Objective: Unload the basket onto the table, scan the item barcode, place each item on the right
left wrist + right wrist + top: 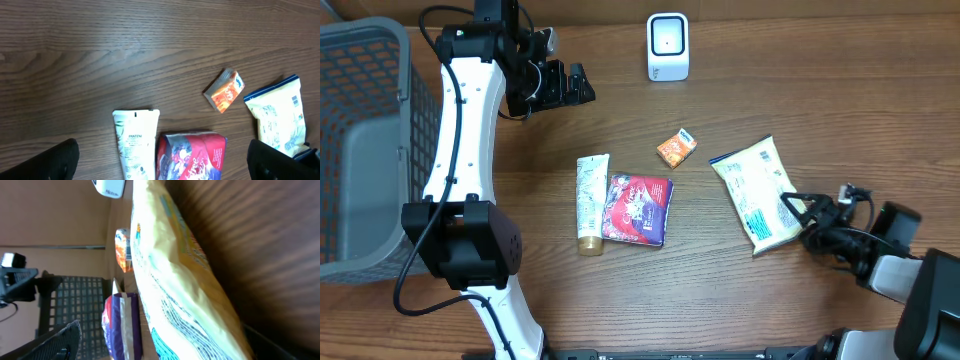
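Yellow snack bag (757,192) flat on the wooden table (820,90), right of centre, well apart from the white barcode scanner (667,47) at the far edge; right claw (798,210) low at the bag's near end, fingers wide apart, that end between them; left claw (576,86) likewise spread wide, empty, raised over the far-left part; Pantene tube (591,202) right beside a red pouch (638,209) mid-table; small orange packet (676,148) just beyond them; grey basket (360,150) at far left.
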Action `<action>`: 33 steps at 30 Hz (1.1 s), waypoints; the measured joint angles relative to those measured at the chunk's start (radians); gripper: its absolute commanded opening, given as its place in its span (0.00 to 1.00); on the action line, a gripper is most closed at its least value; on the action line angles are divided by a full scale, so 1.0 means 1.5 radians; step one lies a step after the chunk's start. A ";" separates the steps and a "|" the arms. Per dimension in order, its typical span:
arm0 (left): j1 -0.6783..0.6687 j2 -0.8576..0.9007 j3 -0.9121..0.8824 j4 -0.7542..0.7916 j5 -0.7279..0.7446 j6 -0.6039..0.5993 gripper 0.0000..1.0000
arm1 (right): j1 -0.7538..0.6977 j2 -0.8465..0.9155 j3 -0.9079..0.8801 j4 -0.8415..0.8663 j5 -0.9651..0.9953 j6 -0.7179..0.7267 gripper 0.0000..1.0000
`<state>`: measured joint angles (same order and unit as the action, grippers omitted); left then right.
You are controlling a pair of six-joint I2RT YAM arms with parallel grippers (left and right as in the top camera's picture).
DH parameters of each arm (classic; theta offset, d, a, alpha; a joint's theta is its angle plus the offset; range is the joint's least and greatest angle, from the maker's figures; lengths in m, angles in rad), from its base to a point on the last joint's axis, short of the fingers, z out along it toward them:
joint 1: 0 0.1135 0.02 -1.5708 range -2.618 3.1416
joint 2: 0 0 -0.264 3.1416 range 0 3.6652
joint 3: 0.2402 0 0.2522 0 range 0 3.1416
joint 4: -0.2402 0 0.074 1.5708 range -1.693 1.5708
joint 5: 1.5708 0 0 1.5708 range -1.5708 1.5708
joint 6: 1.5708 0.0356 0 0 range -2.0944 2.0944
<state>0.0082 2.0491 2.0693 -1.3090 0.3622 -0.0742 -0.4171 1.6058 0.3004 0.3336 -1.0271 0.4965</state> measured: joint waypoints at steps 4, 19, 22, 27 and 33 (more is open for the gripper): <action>0.000 0.000 0.000 0.000 0.000 0.000 1.00 | 0.066 0.000 0.001 0.041 0.053 0.050 0.93; 0.000 0.000 0.000 0.000 0.000 0.000 1.00 | 0.140 0.018 -0.015 0.177 0.234 0.124 0.04; 0.000 0.000 0.000 0.000 0.000 0.000 1.00 | 0.140 0.019 -0.015 0.201 0.227 0.117 0.04; 0.000 0.000 0.000 0.000 0.000 0.000 1.00 | 0.140 0.021 -0.017 0.291 0.131 0.090 0.04; 0.000 0.000 0.000 0.000 0.000 0.000 1.00 | 0.129 0.022 -0.018 0.466 -0.059 0.124 0.04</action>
<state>0.0082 2.0491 2.0693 -1.3094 0.3622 -0.0742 -0.2237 1.6386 0.2737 1.0321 -1.1156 0.6830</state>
